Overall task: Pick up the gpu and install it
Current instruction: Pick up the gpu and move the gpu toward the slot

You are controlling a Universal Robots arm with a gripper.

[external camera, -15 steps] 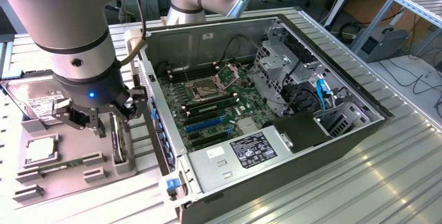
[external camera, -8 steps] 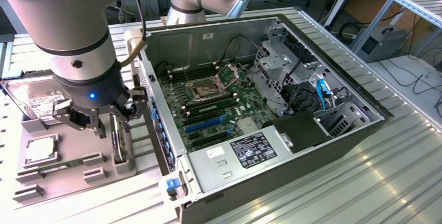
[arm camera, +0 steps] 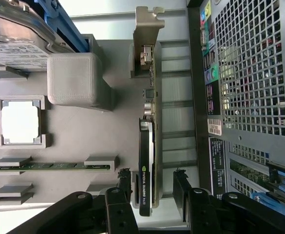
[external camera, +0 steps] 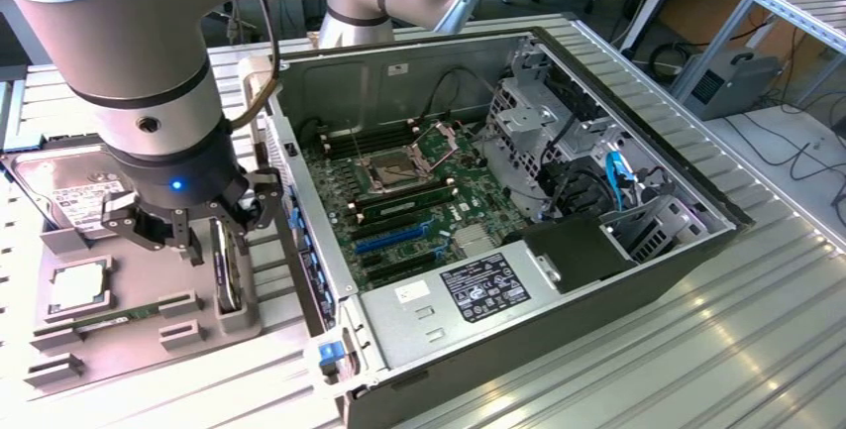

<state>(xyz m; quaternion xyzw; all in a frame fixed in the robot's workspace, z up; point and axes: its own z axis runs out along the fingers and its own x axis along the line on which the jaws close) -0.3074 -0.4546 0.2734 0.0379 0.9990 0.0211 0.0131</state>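
gpu is stood edgewise in gray holder, lower left, faces exposed for gripping | end effector is spread wide astride it

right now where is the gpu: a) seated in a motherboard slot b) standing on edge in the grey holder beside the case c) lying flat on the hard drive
B: the gpu stands on edge in the grey holder outside the case, the gripper open on either side of it.
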